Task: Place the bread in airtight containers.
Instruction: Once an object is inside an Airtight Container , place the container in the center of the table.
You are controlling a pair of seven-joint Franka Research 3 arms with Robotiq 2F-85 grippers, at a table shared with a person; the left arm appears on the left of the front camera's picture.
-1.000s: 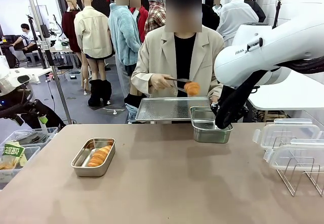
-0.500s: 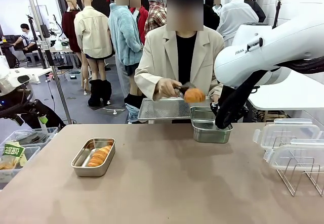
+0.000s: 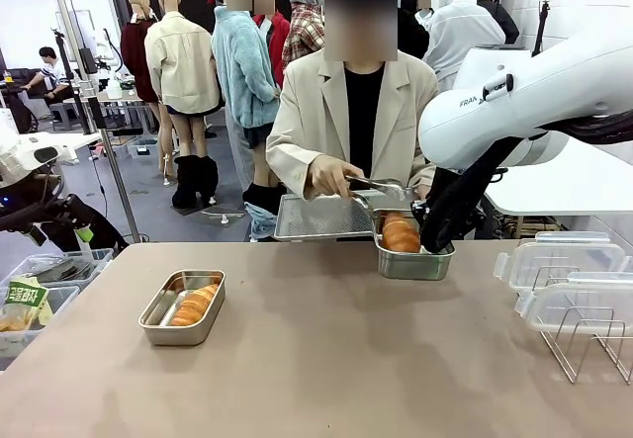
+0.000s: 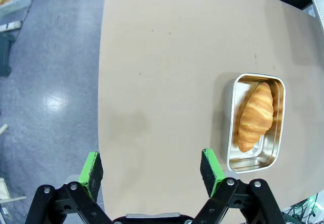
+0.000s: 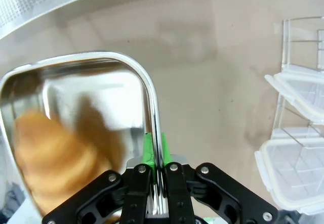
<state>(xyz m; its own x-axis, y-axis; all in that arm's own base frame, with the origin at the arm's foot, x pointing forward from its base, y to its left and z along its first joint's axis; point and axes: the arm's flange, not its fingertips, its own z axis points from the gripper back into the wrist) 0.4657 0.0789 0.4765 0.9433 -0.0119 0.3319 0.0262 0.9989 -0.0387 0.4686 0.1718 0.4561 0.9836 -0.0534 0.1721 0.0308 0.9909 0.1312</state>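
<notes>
At the table's far side stands one airtight container (image 3: 410, 260) with a golden bread roll (image 3: 401, 232) lying in it. My right gripper (image 3: 433, 244) is shut on that container's right rim (image 5: 151, 107), and the bread (image 5: 55, 153) appears blurred inside. A person's hand (image 3: 326, 175) holds metal tongs (image 3: 381, 187) just above it. The second container (image 3: 182, 307) sits at the table's left with one bread roll (image 3: 195, 303) in it. My left gripper (image 4: 151, 168) hangs open high over the table, to the side of that container (image 4: 231, 133) and its bread (image 4: 255, 115).
The person holds a large flat steel tray (image 3: 318, 217) at the far edge. Clear plastic lids (image 3: 566, 260) lie at the right, next to a wire rack (image 3: 584, 334). Bins (image 3: 40, 290) stand on the floor at the left.
The person brought the bread down with the tongs from above the tray into the container that my right gripper holds. Neither arm has moved.
</notes>
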